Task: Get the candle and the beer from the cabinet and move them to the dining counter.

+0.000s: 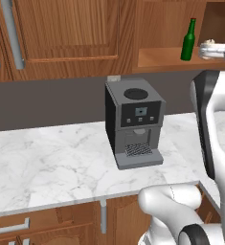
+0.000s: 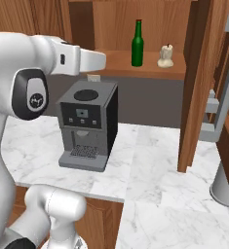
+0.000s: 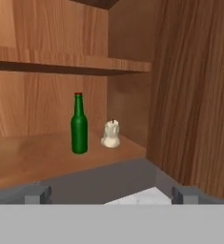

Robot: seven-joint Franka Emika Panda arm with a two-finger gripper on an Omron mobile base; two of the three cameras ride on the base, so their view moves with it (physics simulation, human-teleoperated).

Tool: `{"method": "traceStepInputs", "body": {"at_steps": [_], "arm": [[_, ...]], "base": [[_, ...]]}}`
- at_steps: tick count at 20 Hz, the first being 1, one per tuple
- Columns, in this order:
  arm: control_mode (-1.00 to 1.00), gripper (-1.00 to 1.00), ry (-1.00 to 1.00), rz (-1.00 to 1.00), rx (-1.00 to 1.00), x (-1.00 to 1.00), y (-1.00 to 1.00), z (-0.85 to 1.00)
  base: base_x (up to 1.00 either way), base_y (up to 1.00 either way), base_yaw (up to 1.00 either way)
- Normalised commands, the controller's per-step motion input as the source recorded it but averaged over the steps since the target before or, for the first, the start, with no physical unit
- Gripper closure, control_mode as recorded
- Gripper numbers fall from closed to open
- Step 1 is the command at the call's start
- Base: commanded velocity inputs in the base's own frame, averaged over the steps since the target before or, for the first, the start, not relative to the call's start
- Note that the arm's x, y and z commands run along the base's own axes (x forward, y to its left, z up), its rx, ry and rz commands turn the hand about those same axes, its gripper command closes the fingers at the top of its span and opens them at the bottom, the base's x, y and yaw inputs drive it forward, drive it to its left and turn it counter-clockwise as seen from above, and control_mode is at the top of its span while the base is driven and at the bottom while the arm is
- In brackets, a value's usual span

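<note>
Beer (image 3: 78,125) and candle (image 3: 111,134) both sit upright on cabinet (image 3: 37,157) shelf, just beside each other. We've got claw (image 3: 111,194) released, nothing held, short of them. Nothing moved to dining desk yet; both trips left, we reckon.

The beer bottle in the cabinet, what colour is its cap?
Red, on the dark green beer bottle; the hand view shows it best.

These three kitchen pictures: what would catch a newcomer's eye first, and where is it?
The green beer stands upright on the shelf of the open cabinet, with the small pale candle just right of it, apart. Below, a grey coffee machine sits on the marble worktop.
</note>
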Motion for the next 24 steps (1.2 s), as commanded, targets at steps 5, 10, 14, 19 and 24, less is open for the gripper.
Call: {"method": "traceStepInputs", "body": {"at_steps": [5,10,14,19,24], "arm": [[-1.0,-1.0,0.0,0.04,0.05,0.31,0.0,0.01],[-1.0,-1.0,-0.01,0.08,0.03,0.17,0.0,0.0],[-1.0,-1.0,-0.14,0.12,0.0,0.0,0.0,0.0],[-1.0,-1.0,-0.18,0.13,0.0,0.0,0.0,0.0],[-1.0,-1.0,-0.12,0.09,0.0,0.07,0.0,0.0]], "base": [[0.0,0.0,0.0],[0.0,0.0,0.0],[0.0,0.0,0.0],[0.0,0.0,0.0],[0.0,0.0,0.0]]}}
